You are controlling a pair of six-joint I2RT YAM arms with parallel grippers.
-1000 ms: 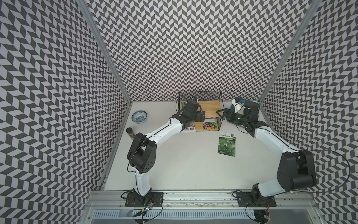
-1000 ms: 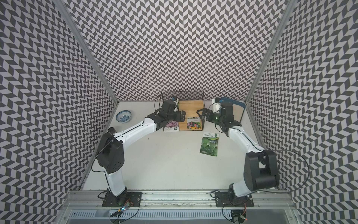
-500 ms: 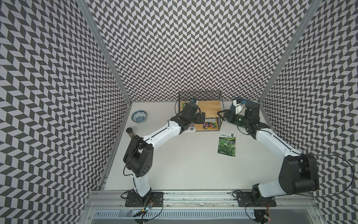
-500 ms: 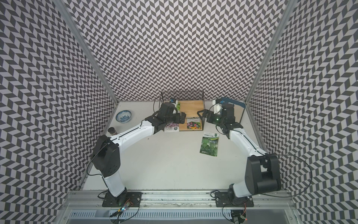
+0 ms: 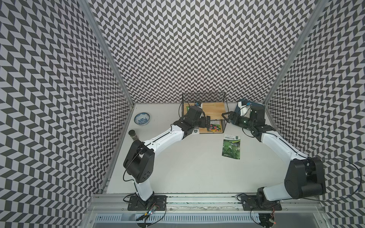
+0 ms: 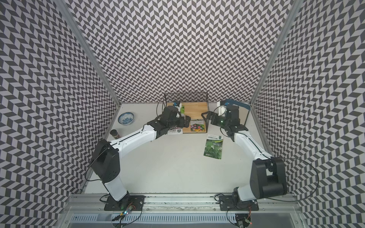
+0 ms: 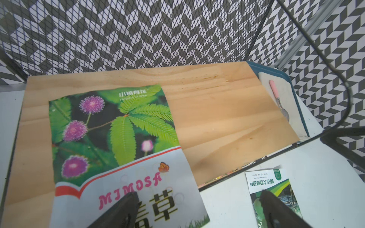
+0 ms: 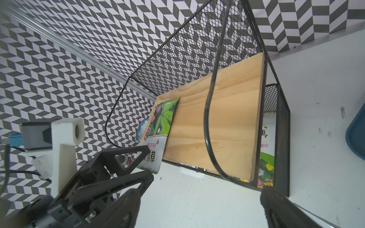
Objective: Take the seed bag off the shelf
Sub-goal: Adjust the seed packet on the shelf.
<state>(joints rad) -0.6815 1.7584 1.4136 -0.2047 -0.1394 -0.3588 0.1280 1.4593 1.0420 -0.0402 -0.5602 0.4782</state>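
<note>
Grasp seed bag (image 7: 110, 138) | left gripper (image 7: 199, 193) wide open, empty (right gripper (image 8: 199, 190) likewise) | we advise pinching its overhanging 6 o'clock edge, sliding it off the shelf (image 7: 227, 110).

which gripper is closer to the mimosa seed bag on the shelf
Left. The left gripper is open at the front edge of the mimosa seed bag; the right gripper is beyond the opposite end of the shelf.

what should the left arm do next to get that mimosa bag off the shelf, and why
Probably close the left fingers on the seed bag. They stand open, and the bag's near edge hangs past the front of the shelf, seemingly between them, so a pinch there looks ready.
</note>
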